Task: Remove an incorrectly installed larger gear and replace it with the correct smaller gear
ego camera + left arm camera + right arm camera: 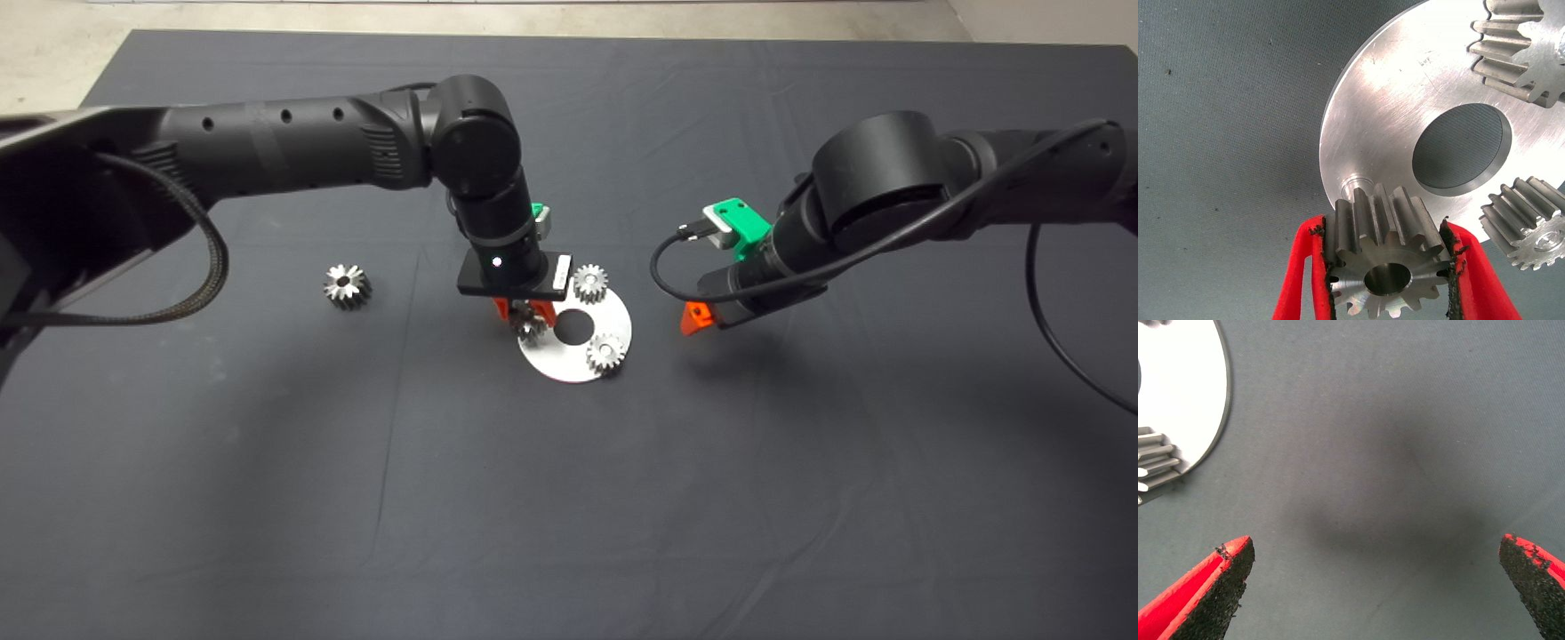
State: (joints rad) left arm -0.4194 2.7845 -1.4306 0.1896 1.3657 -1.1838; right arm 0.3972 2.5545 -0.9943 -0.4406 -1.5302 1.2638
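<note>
Silver-toothed, the smaller gear (1386,267) sits clamped in the left gripper (1388,273) above the plate's (1371,120) peg (1353,183), needing alignment and lowering; the right gripper (1371,587) hovers wide open, empty.

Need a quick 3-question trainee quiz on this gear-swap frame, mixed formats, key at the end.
1. True or false: the left gripper is shut on the smaller gear.
2. The larger gear lies: A) on the round plate; B) on the mat, apart from the plate; C) in the right gripper.
3. Fill in: besides the held one, ___ gears stand on the plate.

Key:
1. True; it sits over the plate's edge, by a bare peg.
2. B.
3. Two; the right gripper is open, beside the plate.
</note>
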